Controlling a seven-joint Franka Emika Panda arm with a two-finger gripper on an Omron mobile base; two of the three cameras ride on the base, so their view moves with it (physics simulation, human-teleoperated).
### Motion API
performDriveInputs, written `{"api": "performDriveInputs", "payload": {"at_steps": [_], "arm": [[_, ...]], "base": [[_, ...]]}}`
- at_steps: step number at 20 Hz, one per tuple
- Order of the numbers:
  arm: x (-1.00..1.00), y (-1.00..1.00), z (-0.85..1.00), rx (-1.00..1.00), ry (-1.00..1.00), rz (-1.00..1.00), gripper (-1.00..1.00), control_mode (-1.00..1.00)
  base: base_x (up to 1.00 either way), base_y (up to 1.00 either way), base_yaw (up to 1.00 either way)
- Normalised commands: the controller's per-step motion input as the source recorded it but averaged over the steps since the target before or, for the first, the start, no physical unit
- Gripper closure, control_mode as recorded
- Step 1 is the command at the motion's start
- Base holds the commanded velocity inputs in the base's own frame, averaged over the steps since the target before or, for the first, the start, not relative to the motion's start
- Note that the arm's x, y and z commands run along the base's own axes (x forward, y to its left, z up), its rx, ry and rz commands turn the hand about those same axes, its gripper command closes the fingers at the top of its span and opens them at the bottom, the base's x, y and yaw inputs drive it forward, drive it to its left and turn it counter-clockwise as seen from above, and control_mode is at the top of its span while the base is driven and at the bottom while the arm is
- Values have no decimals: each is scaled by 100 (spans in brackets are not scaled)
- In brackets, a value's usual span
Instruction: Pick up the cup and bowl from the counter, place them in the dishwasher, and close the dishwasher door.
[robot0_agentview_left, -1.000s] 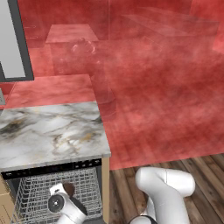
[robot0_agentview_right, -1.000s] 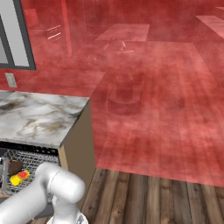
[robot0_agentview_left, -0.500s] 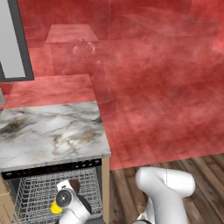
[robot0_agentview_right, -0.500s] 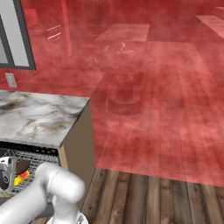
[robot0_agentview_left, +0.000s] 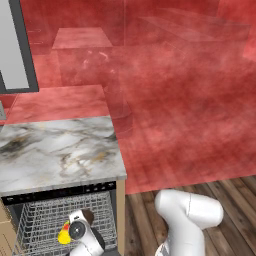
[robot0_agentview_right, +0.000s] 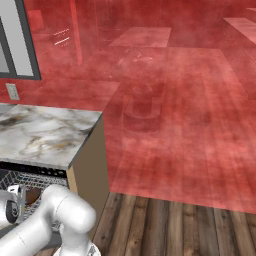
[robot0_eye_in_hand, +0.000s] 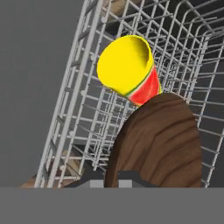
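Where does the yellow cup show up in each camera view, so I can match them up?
Left base view: the cup is a yellow patch at the bottom left, inside the dishwasher's wire rack, just left of the arm's wrist.
Right base view: I cannot make it out.
Hand view: upper centre, lying tilted in the rack with its yellow mouth toward the camera, just behind the brown bowl.
Shared landmark: the silver wire rack.
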Motion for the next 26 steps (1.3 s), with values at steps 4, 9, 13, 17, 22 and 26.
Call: {"api": "performDriveInputs", "payload": {"at_steps": [4,9,13,17,22,26], "arm": [[8,0,-46,0,0,0,100,-100],[10,0,-46,0,0,0,100,-100],[23,0,-40,0,0,0,100,-100],[27,0,-37,0,0,0,100,-100],[32,0,-33,0,1,0,100,-100],[31,0,-36,0,1,0,-100,-100]], "base": [[0,0,0],[0,0,0],[0,0,0],[0,0,0],[0,0,0],[0,0,0]]}}
